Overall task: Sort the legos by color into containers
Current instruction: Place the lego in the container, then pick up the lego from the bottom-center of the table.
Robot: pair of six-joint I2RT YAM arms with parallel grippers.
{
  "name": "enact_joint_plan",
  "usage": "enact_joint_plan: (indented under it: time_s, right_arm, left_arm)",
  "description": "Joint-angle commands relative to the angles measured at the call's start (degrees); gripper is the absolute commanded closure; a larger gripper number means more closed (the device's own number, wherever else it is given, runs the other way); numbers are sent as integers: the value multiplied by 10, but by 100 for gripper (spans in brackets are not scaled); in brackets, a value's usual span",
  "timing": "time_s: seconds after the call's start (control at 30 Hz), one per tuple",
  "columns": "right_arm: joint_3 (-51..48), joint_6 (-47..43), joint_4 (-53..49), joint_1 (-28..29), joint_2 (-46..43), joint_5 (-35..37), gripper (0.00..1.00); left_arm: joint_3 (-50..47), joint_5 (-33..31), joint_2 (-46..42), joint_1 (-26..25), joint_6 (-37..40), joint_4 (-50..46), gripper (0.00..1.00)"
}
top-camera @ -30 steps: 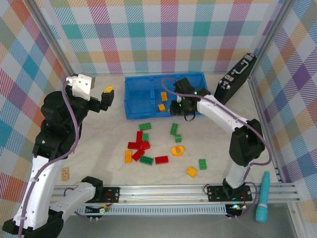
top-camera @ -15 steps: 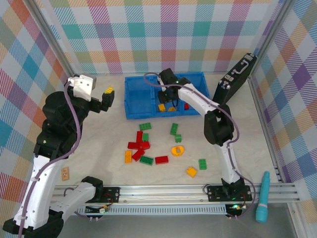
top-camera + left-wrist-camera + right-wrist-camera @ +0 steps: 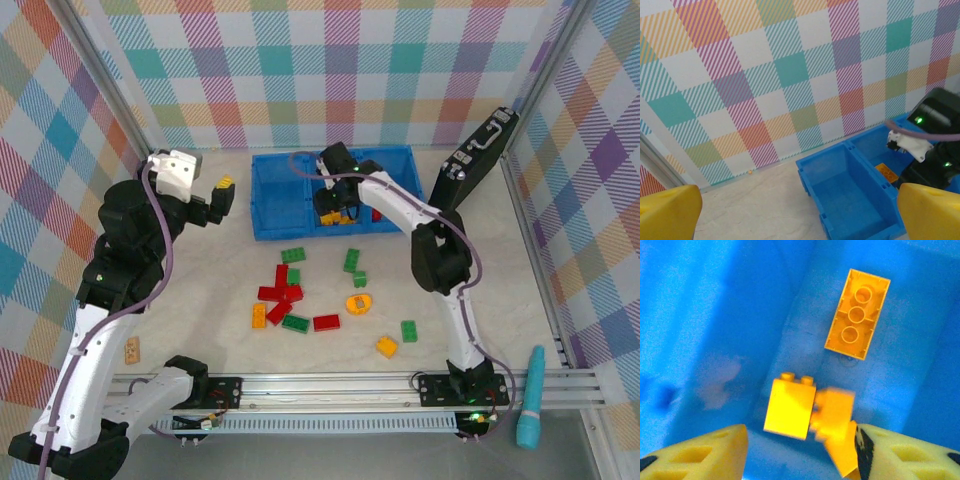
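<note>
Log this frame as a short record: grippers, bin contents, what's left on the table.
left gripper: open, empty, raised left of the blue bin
right gripper: open, above the middle compartment
middle compartment contents: four yellow-orange legos, one blurred
table: loose legos in red, green and yellow-orange

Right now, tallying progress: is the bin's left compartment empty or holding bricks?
Empty. The left compartment has a bare blue floor in the left wrist and top views.
</note>
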Motion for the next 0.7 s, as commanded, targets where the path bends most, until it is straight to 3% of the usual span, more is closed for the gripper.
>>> enact_joint_plan:
  time_s: [0.0,0.37,0.67]
  right_arm:
    - [-30,10,-23,12,-104,-20,37]
    - [-433,202,-25,48,-407,-34,26]
    - [-614,347,-17,89,-540,-52,14]
  left_arm:
    - [-1,-1,5,-2,7,22,0]
    - [-6,3,-22,-2,5,21,0]
    - [-8,16,-36,-2,-5,21,0]
